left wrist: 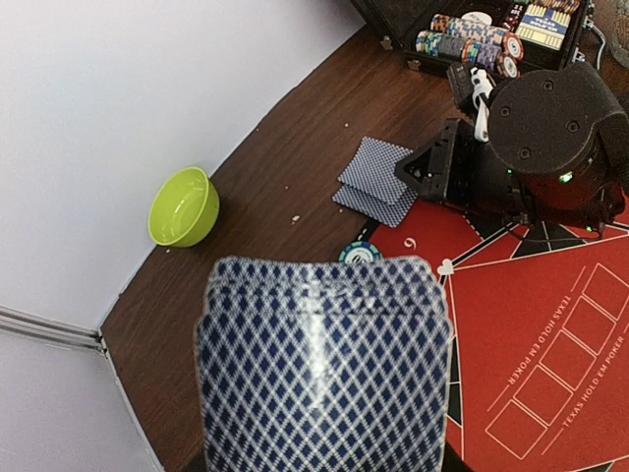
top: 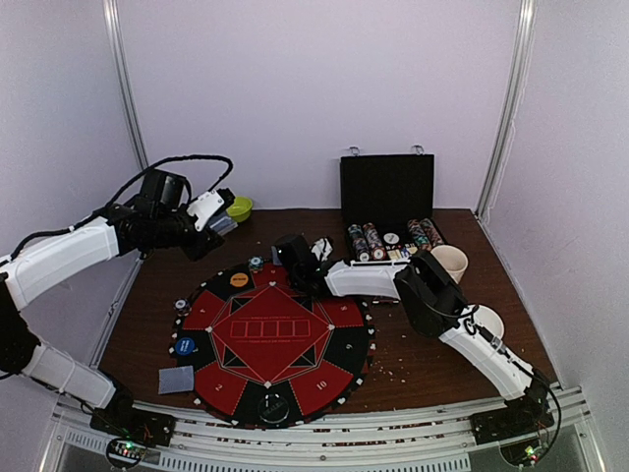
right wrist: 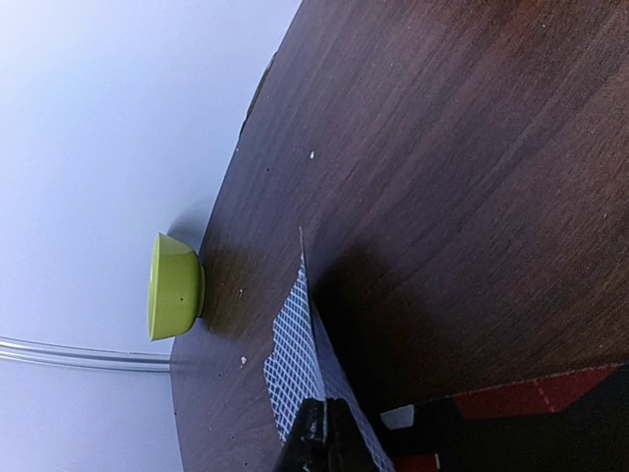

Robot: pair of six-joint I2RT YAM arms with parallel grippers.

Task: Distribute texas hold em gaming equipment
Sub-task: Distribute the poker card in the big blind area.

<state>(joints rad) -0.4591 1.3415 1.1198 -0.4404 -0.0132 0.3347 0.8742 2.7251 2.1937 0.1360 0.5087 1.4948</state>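
My left gripper [top: 218, 218] is raised at the back left and shut on a fanned deck of blue-backed cards [left wrist: 324, 364]; the deck hides its fingers in the left wrist view. My right gripper [top: 292, 258] reaches left to the far edge of the round red-black poker mat [top: 295, 334]. It is shut [right wrist: 329, 423] on the edge of a blue-backed card [right wrist: 295, 344]. Two such cards [left wrist: 373, 177] lie overlapped there on the wood. A teal striped chip [left wrist: 361, 253] sits at the mat's far rim. An orange disc [top: 239, 280] and a blue disc [top: 185, 345] lie on the mat.
A single card [top: 177, 380] lies off the mat's front left. An open black case [top: 386, 192] with rows of striped chips [top: 366, 242] stands at the back. A white mug [top: 450, 262] is beside it. A green bowl [top: 239, 207] sits by the back wall.
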